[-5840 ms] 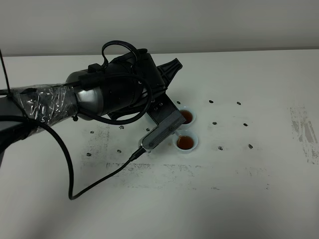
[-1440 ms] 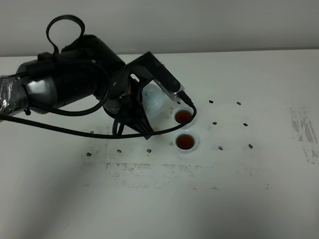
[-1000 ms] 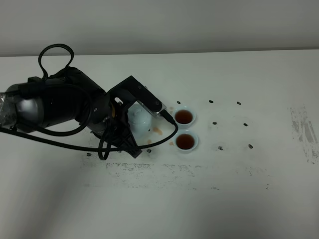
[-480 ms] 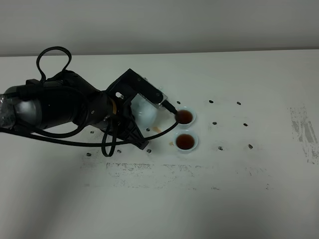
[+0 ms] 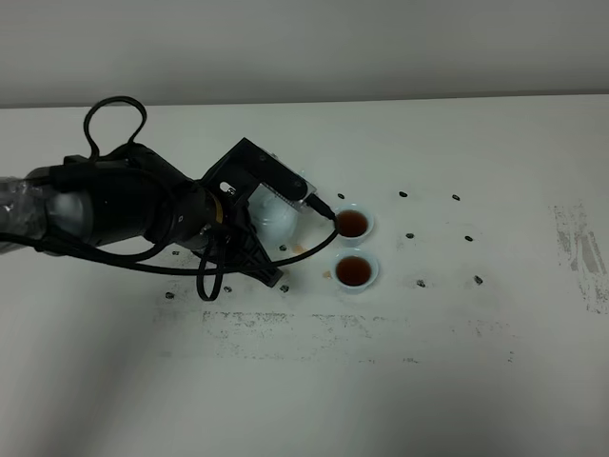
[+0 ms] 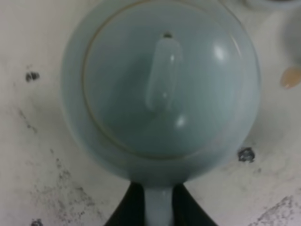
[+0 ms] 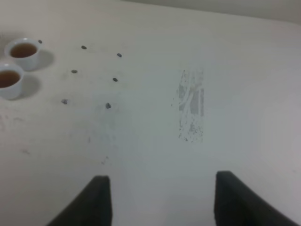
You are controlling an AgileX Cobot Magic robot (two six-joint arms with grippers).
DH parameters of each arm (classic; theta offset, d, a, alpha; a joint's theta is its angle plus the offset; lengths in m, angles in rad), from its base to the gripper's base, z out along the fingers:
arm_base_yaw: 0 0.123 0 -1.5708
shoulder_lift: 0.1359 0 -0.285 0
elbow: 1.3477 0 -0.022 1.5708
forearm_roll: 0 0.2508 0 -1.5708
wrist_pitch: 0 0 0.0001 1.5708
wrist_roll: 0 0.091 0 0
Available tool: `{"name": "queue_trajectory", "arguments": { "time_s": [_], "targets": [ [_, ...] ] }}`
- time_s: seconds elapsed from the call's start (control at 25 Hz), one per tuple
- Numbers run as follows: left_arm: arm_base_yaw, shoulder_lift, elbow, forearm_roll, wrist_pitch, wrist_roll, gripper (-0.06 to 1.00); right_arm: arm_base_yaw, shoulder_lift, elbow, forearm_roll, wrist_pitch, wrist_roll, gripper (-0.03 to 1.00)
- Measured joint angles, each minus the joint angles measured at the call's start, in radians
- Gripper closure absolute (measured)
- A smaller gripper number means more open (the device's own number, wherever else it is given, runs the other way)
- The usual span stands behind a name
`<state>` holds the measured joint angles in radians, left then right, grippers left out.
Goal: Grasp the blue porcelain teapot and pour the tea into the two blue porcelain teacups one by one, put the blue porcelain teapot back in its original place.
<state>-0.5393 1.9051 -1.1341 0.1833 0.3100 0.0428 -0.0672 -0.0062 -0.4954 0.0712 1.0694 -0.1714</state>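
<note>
Since half a second ago little has been shifted: the left arm has been swung only slightly, and the teapot has been kept just left of the cups rather than carried farther away.

On the counter, the largest thing in view is the left arm, which is laid low across the left half of the high view. The left gripper is clamped shut on the loop handle of the blue porcelain teapot, the handle being seen pinched between the two dark jaws in the wrist view. The teapot is held upright with its lid level (whether its base rests on the counter or hangs just above it cannot be told); this attitude is judged to suit setting it back in place, since both cups are already filled.

The right gripper is held open and empty over a bare, scuffed part of the counter, well apart from the work, presumably so as to be kept out of the way.

The teapot's handle-to-spout line is taken to run from the gripper toward the two blue porcelain teacups, though the spout itself is not shown.

The cups are set one just beside the other, each holding the tea. A small brown spill is left on the counter between teapot and cups.
</note>
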Motion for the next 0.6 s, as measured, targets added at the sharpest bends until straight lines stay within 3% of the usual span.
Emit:
{"name": "queue_trajectory", "arguments": {
  "time_s": [0.6],
  "targets": [
    [0.004,0.079,-0.001,-0.009,-0.072,-0.021,0.91,0.000,0.000,0.000,0.000,0.000,0.000,0.46]
  ]
}}
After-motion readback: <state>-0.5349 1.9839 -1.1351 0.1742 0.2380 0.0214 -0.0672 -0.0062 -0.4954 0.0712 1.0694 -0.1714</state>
